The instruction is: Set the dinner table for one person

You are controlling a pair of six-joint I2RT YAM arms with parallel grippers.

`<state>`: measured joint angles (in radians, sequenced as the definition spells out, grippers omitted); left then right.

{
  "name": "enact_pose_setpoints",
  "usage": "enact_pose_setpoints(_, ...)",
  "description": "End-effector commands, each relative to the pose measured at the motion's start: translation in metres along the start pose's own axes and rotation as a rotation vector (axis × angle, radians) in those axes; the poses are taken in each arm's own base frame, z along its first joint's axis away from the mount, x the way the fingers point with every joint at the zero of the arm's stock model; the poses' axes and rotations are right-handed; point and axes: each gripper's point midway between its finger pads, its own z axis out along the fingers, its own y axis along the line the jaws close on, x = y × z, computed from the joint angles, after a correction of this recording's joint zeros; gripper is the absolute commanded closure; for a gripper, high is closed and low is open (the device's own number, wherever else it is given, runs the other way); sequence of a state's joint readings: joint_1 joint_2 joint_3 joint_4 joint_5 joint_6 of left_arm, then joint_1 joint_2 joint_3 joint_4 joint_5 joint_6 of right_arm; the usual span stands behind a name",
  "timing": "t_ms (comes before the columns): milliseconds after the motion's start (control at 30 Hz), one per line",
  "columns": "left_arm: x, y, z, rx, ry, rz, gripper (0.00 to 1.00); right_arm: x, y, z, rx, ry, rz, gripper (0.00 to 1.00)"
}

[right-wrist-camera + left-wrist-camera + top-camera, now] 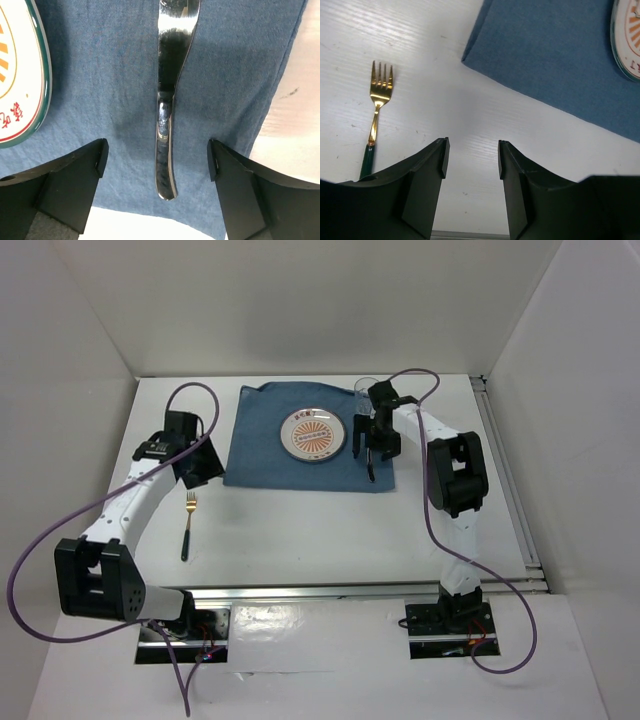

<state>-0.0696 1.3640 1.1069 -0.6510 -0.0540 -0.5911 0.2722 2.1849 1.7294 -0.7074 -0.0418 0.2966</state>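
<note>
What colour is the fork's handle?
Dark green, on the gold-tined metal fork; shows best in the left wrist view.

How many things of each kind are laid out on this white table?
Blue cloth: 1
Plate: 1
Clear glass: 1
Cutlery: 2, a gold fork with a green handle and a silver utensil
Total: 5

Count on bench [300, 540] (x1): blue cloth [260, 450] x1, plate [313, 435] x1, gold fork [379, 95] x1, silver utensil [167, 125] x1 (type unclear), clear glass [364, 388] x1. Robot arms x2: left arm [130, 502], right arm [455, 480]. End effectors x2: left end effector [471, 157], right end effector [157, 157].
</note>
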Motion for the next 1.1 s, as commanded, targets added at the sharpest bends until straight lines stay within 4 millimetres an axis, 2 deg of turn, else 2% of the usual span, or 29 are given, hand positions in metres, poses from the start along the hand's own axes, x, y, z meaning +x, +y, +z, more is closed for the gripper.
enact_pose_setpoints(0, 0.009, 0.024, 0.004, -0.134, -0.004, -0.090, 0.40, -0.035, 0.013, -0.047, -0.026, -0.134, -0.013, 0.07)
enact_pose_setpoints(33, 0.008, 0.031, 0.004, -0.176, -0.021, -0.101, 0.40, -0.036, 0.019, -0.055, -0.036, -0.149, -0.023, 0.06)
enact_pose_setpoints(67, 0.017, 0.042, 0.010, -0.225, 0.019, -0.113, 0.40, -0.035, 0.017, -0.060, -0.029, -0.157, -0.022, 0.06)
enact_pose_setpoints(100, 0.023, 0.050, 0.015, -0.258, 0.055, -0.131, 0.40, -0.039, 0.019, -0.075, -0.040, -0.187, -0.023, 0.06)
enact_pose_setpoints(133, 0.026, 0.053, 0.018, -0.286, 0.077, -0.145, 0.40, -0.036, 0.024, -0.079, -0.048, -0.194, -0.032, 0.06)
enact_pose_setpoints(167, 0.037, 0.067, 0.026, -0.344, 0.142, -0.168, 0.47, -0.039, 0.026, -0.094, -0.057, -0.221, -0.033, 0.05)
enact_pose_setpoints(200, 0.041, 0.072, 0.028, -0.363, 0.162, -0.184, 0.50, -0.036, 0.029, -0.099, -0.064, -0.227, -0.041, 0.05)
enact_pose_setpoints(267, 0.053, 0.082, 0.031, -0.388, 0.190, -0.229, 0.50, -0.030, 0.028, -0.106, -0.066, -0.226, -0.032, 0.05)
enact_pose_setpoints(300, 0.060, 0.094, 0.033, -0.413, 0.205, -0.262, 0.47, -0.026, 0.032, -0.114, -0.077, -0.242, -0.041, 0.05)
enact_pose_setpoints(433, 0.053, 0.111, 0.031, -0.418, 0.163, -0.321, 0.37, -0.021, 0.035, -0.129, -0.114, -0.273, -0.036, 0.05)
enact_pose_setpoints(467, 0.051, 0.115, 0.030, -0.424, 0.161, -0.335, 0.36, -0.014, 0.037, -0.128, -0.115, -0.262, -0.044, 0.05)
enact_pose_setpoints(567, 0.047, 0.129, 0.031, -0.444, 0.155, -0.371, 0.29, -0.011, 0.038, -0.129, -0.126, -0.256, -0.036, 0.05)
enact_pose_setpoints(767, 0.068, 0.140, 0.040, -0.461, 0.245, -0.402, 0.29, -0.006, 0.042, -0.130, -0.140, -0.248, -0.046, 0.05)
enact_pose_setpoints(833, 0.066, 0.138, 0.045, -0.443, 0.245, -0.395, 0.30, -0.006, 0.042, -0.130, -0.140, -0.248, -0.046, 0.05)
enact_pose_setpoints(967, 0.081, 0.136, 0.055, -0.412, 0.318, -0.398, 0.31, -0.012, 0.045, -0.136, -0.147, -0.267, -0.046, 0.05)
enact_pose_setpoints(1000, 0.091, 0.137, 0.058, -0.417, 0.352, -0.400, 0.31, -0.015, 0.046, -0.138, -0.150, -0.275, -0.047, 0.05)
enact_pose_setpoints(1067, 0.093, 0.136, 0.059, -0.411, 0.365, -0.403, 0.31, -0.015, 0.046, -0.138, -0.150, -0.275, -0.047, 0.05)
